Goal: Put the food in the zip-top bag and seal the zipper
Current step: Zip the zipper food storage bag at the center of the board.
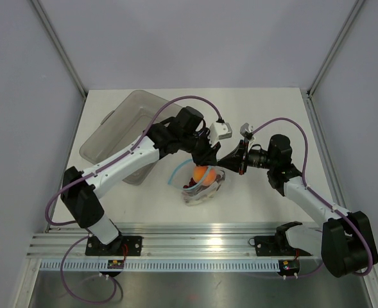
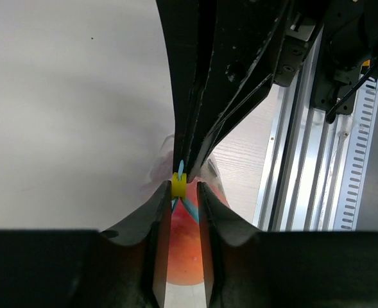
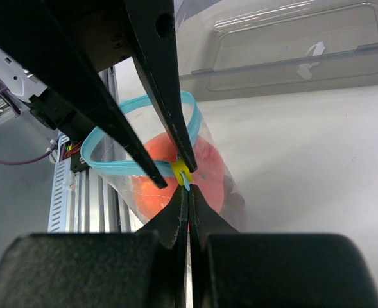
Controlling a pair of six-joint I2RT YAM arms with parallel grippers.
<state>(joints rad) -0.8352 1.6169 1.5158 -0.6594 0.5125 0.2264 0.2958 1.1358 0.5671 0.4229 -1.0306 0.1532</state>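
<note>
The clear zip-top bag (image 1: pixel 205 192) lies in front of both arms with the orange-red peach (image 1: pixel 205 173) and dark grapes (image 1: pixel 192 188) inside. Its blue-teal zipper (image 3: pixel 111 168) still forms an open loop. My left gripper (image 2: pixel 182 187) reaches down over the bag's right end, its jaws close on either side of the small yellow slider (image 2: pixel 178 186). My right gripper (image 3: pixel 189 189) is shut on the tip of the zipper strip just beside that slider. In the right wrist view the peach (image 3: pixel 153 189) and grapes (image 3: pixel 230 196) show through the plastic.
A large translucent grey tray (image 1: pixel 121 131) stands at the back left, behind the left arm. The aluminium rail (image 1: pixel 195 247) runs along the near table edge, close to the bag.
</note>
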